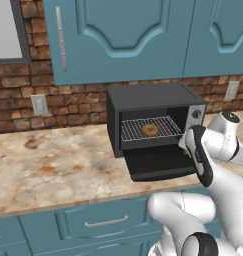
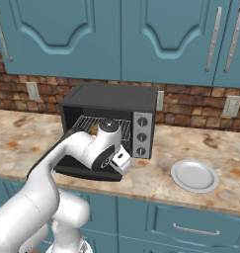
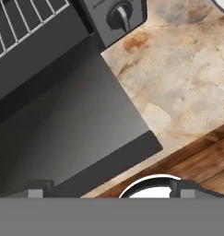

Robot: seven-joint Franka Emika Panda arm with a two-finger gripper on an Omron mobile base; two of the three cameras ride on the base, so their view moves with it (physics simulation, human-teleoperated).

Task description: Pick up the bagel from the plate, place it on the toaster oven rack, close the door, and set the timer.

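On your left, the bagel [image 1: 150, 130] lies near the middle of the toaster oven rack [image 1: 133, 131], inside the toaster oven [image 1: 143, 97]. Below it the door [image 1: 158, 162] hangs dropped open over the marbled surface [image 1: 48, 165]. Your end effector [image 3: 109, 193] hovers above the door's front right corner, fingers spread wide, holding nothing. Further right, the plate [image 2: 194, 176] sits bare, well apart from the oven.

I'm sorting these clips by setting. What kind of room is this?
A rendered home kitchen, most likely: a marbled countertop against a brick backsplash, teal cabinets above and below, and a black toaster oven with its door down.
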